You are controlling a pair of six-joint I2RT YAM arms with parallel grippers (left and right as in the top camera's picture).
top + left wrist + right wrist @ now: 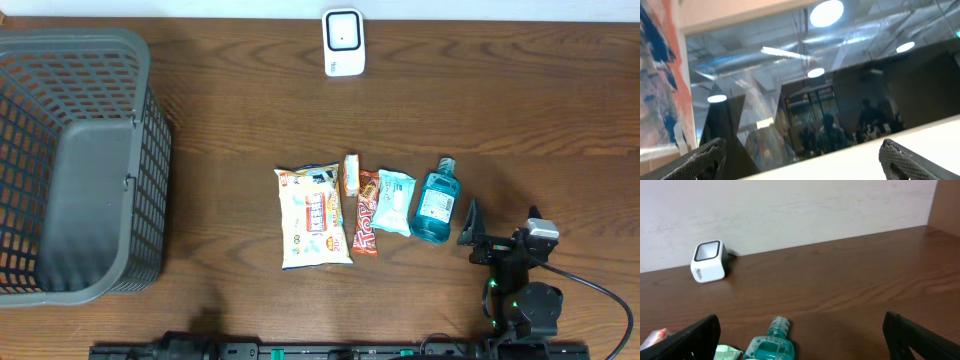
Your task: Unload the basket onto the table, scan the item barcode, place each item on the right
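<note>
The right gripper [476, 236] is hovering wide open, empty, beside the bottle [436, 203] mid-table — likely the handiest item for the scanner [343, 42] at the far edge; the left gripper [802, 161] is gaping empty too.

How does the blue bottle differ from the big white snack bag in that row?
The bottle is see-through blue with a white label, while the bag is opaque white with red print. The bag covers more of the table than the bottle does. The bag ends the row on the left, the bottle on the right. Both lie flat and neither is gripped.
</note>
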